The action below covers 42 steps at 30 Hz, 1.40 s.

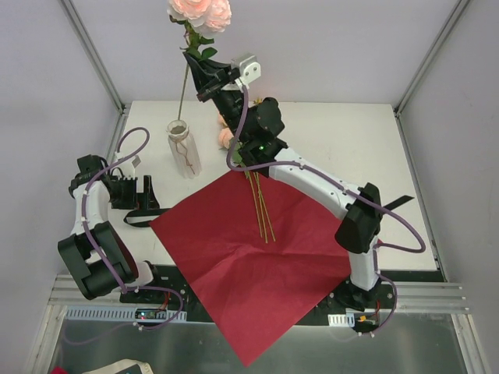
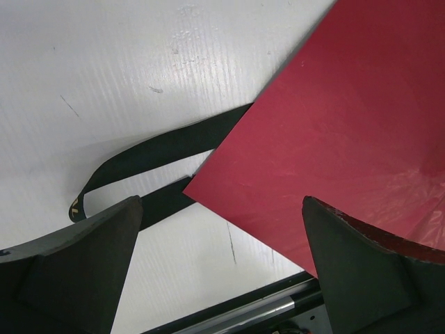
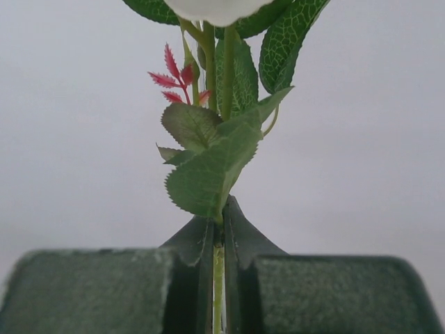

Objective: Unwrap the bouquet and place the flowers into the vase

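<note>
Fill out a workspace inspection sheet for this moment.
Surface: white table, red paper spread flat, its near corner overhanging.
Job's things: vase upright; held flower above it, stem reaching its mouth; remaining flowers lying on the paper.
Clutter: black ribbon by the paper's left corner.
Grippers: left gripper, jaws open over the ribbon; right gripper, jaws shut on the held flower.
Cables: purple cables along both arms.
Surroundings: white walls, metal frame.

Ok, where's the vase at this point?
Top view: the vase stands upright at the table's back left, just beyond the red paper's far-left edge, under the stem of the flower that the right gripper holds.
</note>
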{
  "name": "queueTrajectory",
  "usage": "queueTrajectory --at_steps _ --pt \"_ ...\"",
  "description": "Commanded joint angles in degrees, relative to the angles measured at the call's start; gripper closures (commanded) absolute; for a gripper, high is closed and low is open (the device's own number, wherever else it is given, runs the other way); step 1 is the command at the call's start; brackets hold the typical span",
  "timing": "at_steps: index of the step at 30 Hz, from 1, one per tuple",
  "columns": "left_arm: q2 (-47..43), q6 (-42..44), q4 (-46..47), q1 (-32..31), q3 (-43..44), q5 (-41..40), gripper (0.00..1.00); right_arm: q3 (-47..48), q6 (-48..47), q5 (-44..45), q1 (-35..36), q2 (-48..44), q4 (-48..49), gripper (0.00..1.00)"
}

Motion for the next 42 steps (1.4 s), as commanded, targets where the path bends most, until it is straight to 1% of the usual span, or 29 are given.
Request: queueTrajectory --at_steps 1,4,8,19,23,25,26,27,29,34,35,36,38,39,42 --pt "-1.6 1.5 0.0 0.4 -1.1 2.3 0.01 9.3 -0.7 -3.3 -0.2 3.8 5.0 0.99" --pt "-2.2 1.7 0.0 0.4 -1.5 2.1 0.01 13.8 -0.1 -3.4 -0.1 7.4 3.6 0.99" --pt "-3.5 2.1 0.0 0.5 -2.1 1.5 0.01 14.9 0.9 -2.5 -0.4 10.3 3.1 0.99" --pt "-5.1 2.7 -0.1 0.4 -2.2 1.5 0.01 7.5 2.3 -1.0 -0.9 11.4 4.3 0.99" --pt "-5.1 2.2 -0.2 0.4 -1.8 1.9 0.01 4.4 4.0 -1.2 -1.1 11.8 2.5 0.99" --pt "-5.1 2.0 -0.2 0.4 -1.7 2.1 0.01 2.2 6.2 -1.8 -1.1 11.1 0.3 0.99" --pt "-5.0 1.8 -0.2 0.4 -1.6 2.2 0.01 1.4 7.0 -3.0 -1.1 10.5 -2.2 0.98" --pt "-4.9 1.5 -0.2 0.5 -1.6 2.2 0.01 0.5 8.4 -3.7 -1.2 10.3 -3.9 0.94" --pt "-4.9 1.0 -0.2 0.4 -1.3 2.4 0.01 0.6 9.6 -5.3 -1.1 9.8 -9.7 0.92" --pt "-4.4 0.1 -0.2 0.4 -0.5 2.3 0.01 0.7 10.7 -7.4 -1.2 9.0 -17.6 0.70" --pt "-4.7 0.1 -0.2 0.5 -0.6 2.4 0.01 0.8 10.7 -7.9 -1.4 8.3 -20.6 0.66" --pt "-4.7 0.0 -0.2 0.4 -0.6 2.4 0.01 0.5 10.9 -8.4 -1.6 7.6 -22.0 0.58" --pt "-4.8 -0.1 -0.2 0.5 -0.5 2.3 0.01 0.0 11.6 -10.3 -2.1 5.9 -26.2 0.50" --pt "-5.0 -0.2 -0.2 0.5 -0.4 2.3 0.01 -0.4 12.0 -10.7 -2.4 5.2 -27.6 0.42" --pt "-5.0 -0.3 -0.3 0.5 0.0 1.9 0.01 -4.3 12.8 -12.6 -3.8 1.0 -30.8 0.31"
